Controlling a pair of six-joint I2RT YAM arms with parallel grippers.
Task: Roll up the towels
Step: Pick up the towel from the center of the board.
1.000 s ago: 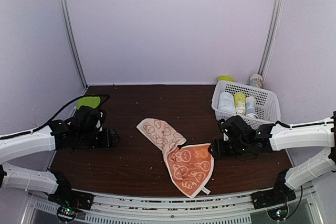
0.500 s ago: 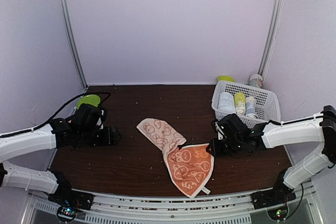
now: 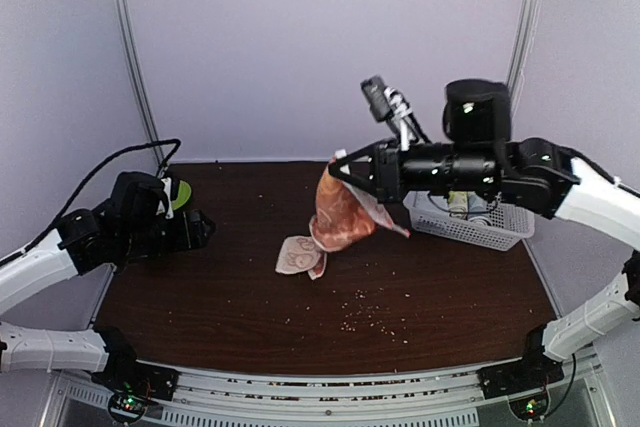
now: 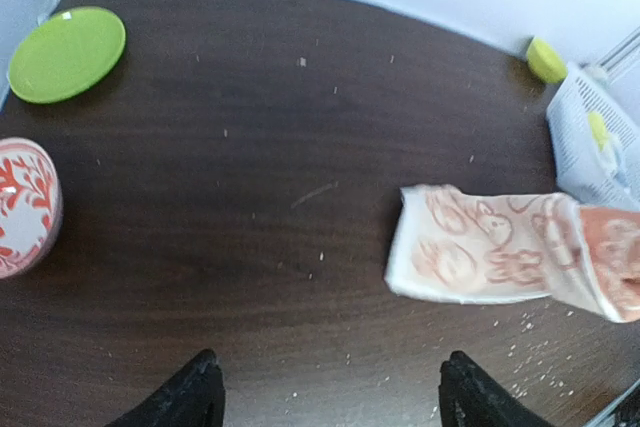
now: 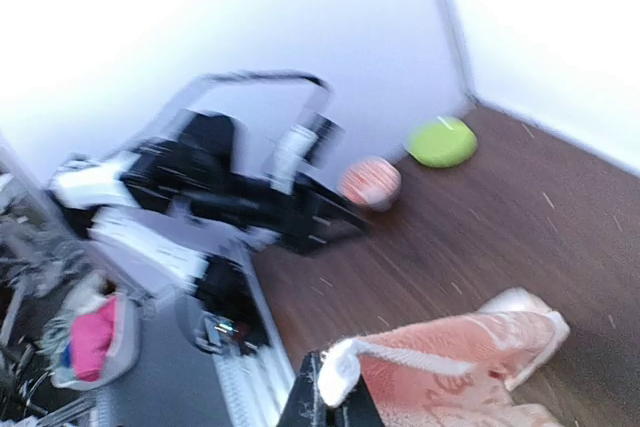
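Right hand [image 3: 345, 167]: jaws closed down on one corner of the orange towel [image 3: 335, 215], carried high above the middle of the worktop [image 3: 220, 297]. In the right wrist view the pinch sits on a white edge strip at the corner. That view is motion-blurred, so I cannot tell how deep the bite goes.

Towel position: it hangs from that corner in a loose twist. Its lower end lies crumpled on the worktop with the cream side up. From the left wrist, this end lies flat, well apart from the white basket [image 3: 480, 222].

Left hand [image 4: 330, 402]: jaws wide, holding nothing, hovering over the left side of the worktop. A green plate [image 4: 66, 52] and a red-and-white patterned bowl [image 4: 22, 205] lie beyond it.

Handling, my judgement: light, limp cloth with no stiffness, so it drapes and folds on itself under its own weight. Not fragile. The weave should give good grip and little slip. A single-corner hold lets it twist. For rolling, I would want it laid flat and held at two neighbouring corners of a short edge.

Markings: printed rabbit-like cartoon figures, cream on orange. No brand, label or legible writing anywhere. I see a rolled light blue and white towel in the white basket. Crumbs [image 3: 375, 312] are scattered on the worktop.
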